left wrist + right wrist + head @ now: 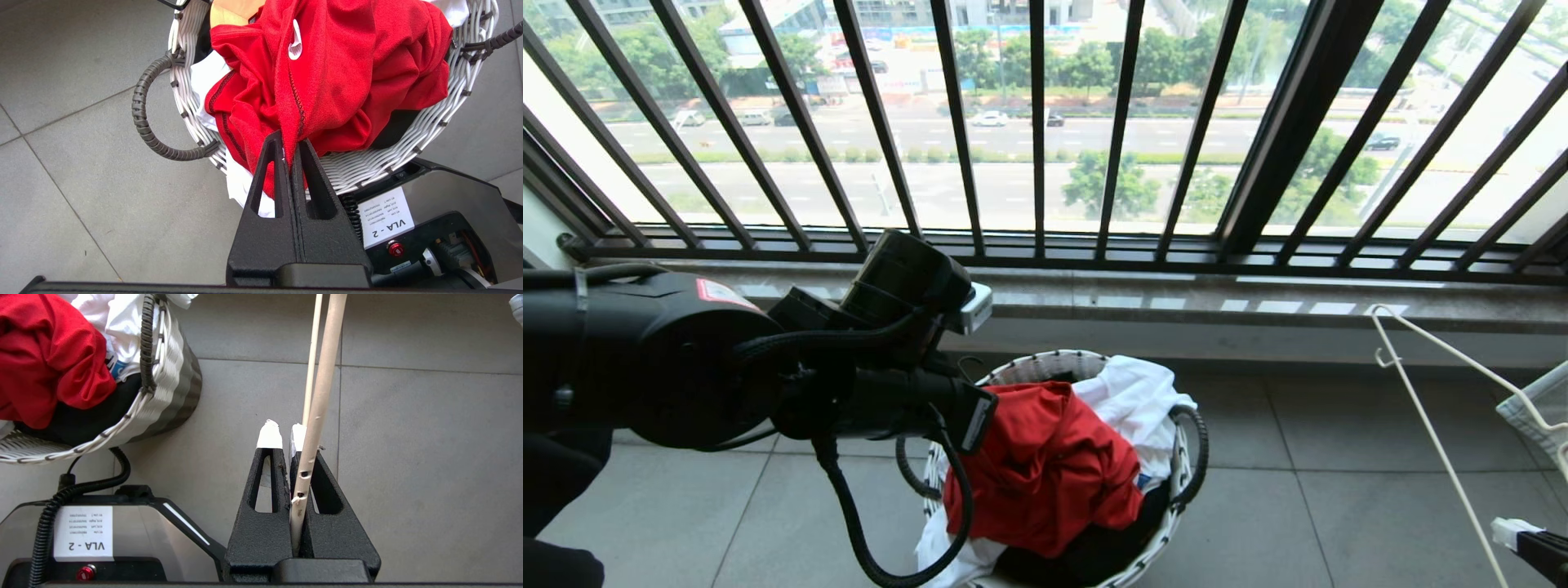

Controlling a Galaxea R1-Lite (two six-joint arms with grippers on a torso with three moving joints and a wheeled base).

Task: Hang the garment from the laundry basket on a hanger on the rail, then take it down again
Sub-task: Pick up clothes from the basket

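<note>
Left gripper (291, 149) clamped on red T-shirt (335, 73) fold over basket (408, 159). Right gripper (286, 435) clamped on wire hanger (322, 384). Fabric soft, light, drapes; regrip near collar.

Left arm (768, 367) low at left, reaching over basket (1176, 482) on tiled floor (1339, 490). Red garment (1045, 465) heaped in basket beside white garment (1135, 400), above dark cloth (1086, 555). Hanger (1429, 416) at right, tilted. Black railing (1037, 131) behind, street (1013, 139) beyond.
</note>
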